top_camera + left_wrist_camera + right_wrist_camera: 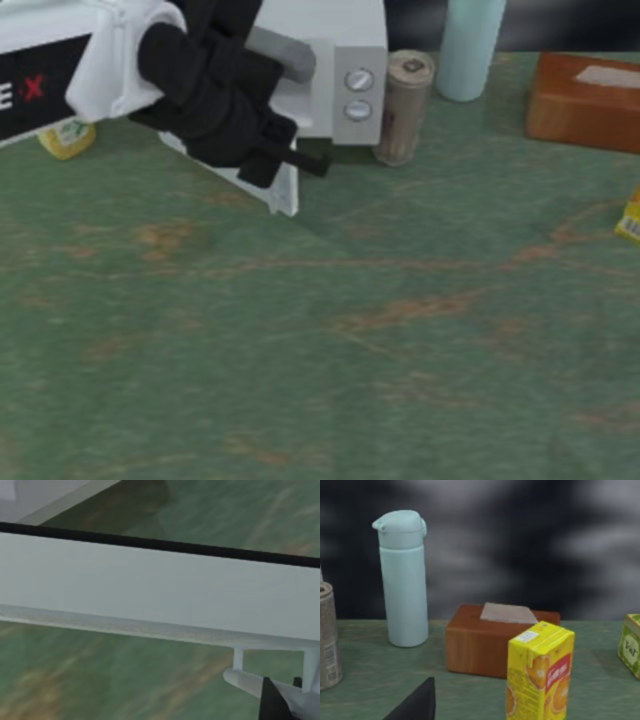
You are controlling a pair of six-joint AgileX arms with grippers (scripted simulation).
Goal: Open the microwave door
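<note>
The green table [400, 360] bears the microwave [330, 60], a can [403, 105], flask [468, 45] and tissue box [585, 100].

- The right pincer [415, 705] shows only as 1 dark finger tip at the edge of the picture; whether it is open cannot be told.
- A yellow juice carton [540, 672] with orange fruit printed on it stands upright, nearest to the pincer.
- Behind the carton, farther from the pincer, sits a brown tissue box [480, 642] with a pale sheet at its top slot.
- A pale blue flask [403, 580] with a capped lid stands upright beyond the pincer, apart from the box.
- 1 tan can [327, 635] is cut off at one edge, a green carton [631, 645] at the other.
- All rest on the green tabletop [380, 675].
</note>
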